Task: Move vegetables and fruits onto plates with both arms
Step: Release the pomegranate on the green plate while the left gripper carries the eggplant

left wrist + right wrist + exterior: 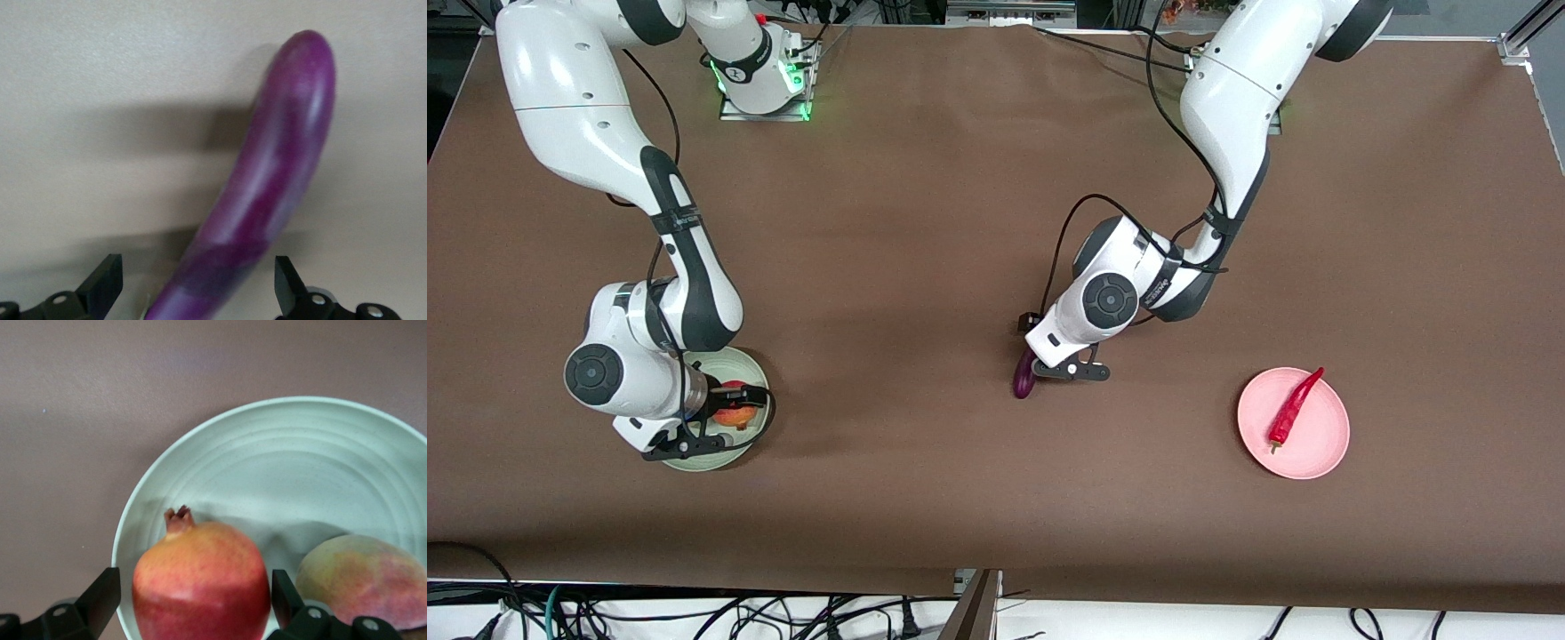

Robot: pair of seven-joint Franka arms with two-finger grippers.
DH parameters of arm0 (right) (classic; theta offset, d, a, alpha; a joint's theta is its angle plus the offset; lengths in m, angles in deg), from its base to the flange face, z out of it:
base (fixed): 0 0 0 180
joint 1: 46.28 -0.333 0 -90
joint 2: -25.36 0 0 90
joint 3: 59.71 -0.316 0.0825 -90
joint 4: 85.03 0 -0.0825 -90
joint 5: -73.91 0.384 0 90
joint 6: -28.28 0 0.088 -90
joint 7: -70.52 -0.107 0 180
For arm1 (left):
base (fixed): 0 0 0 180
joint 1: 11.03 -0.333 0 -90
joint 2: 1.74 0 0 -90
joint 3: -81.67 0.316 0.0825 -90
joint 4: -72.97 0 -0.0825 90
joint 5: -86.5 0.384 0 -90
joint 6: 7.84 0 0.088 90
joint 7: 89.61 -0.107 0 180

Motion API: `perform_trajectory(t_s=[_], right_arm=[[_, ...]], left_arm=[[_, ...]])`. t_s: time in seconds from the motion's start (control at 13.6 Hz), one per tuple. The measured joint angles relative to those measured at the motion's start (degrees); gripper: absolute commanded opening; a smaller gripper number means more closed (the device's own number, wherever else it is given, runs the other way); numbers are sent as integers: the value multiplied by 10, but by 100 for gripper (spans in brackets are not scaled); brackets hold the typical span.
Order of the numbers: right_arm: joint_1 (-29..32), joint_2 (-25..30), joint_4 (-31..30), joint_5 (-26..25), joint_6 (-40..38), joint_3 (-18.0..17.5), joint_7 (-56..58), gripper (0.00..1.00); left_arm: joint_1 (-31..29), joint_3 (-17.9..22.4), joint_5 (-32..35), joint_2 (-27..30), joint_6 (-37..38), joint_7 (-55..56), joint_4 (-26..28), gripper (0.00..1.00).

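Lying on the brown table (960, 178) near its middle, the purple eggplant (1024, 377) is showing only its rounded tip in the front view, where the left arm's wrist is covering the rest; the left wrist view is revealing the long glossy body (267, 193) curving away across the bare tabletop. The left gripper (1069, 372) is sitting low over the eggplant with its jaws spread wide, one finger (103, 283) on each side of the vegetable and neither visibly pressing on it, so nothing is being grasped there. Toward the right arm's end of the table, the pomegranate (732, 395) is resting in the pale green plate (749, 363); the front view is hiding most of it under the right gripper (729, 411), while the right wrist view is showing the fruit (200, 583) with its small crown, and a peach (360, 580) lying just beside it on the ridged plate (300, 467). The right gripper's fingers (100, 597) are standing apart on both sides of the pomegranate, released rather than clamped. Toward the left arm's end, the red chili pepper (1294, 409) is lying across the pale pink plate (1325, 449), well apart from both grippers.
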Motion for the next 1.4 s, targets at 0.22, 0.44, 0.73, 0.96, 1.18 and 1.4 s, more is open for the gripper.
perform_trajectory(t_s=[0.22, 0.44, 0.73, 0.96, 1.18, 1.4], right_arm=[[0, 18, 12, 0, -35, 0, 1, 100], [-2, 65, 62, -1, -173, -3, 1, 100], [-2, 104, 152, -1, -360, -4, 1, 100], [-2, 139, 171, -1, -439, -4, 1, 100], [-2, 185, 168, -1, -487, -6, 0, 100], [-2, 270, 74, -1, -466, -7, 0, 100]], left_arm=[[0, 3, 25, -8, -22, 0, 0, 3], [-1, 5, 26, -8, -28, -22, -1, 0], [-26, 27, 26, 2, -16, -130, -11, 0], [-100, 27, 26, 46, 62, -181, -22, 0], [-155, 29, 26, 95, 139, -225, -23, 0], [-209, 35, 34, 106, 176, -323, -16, 0]])
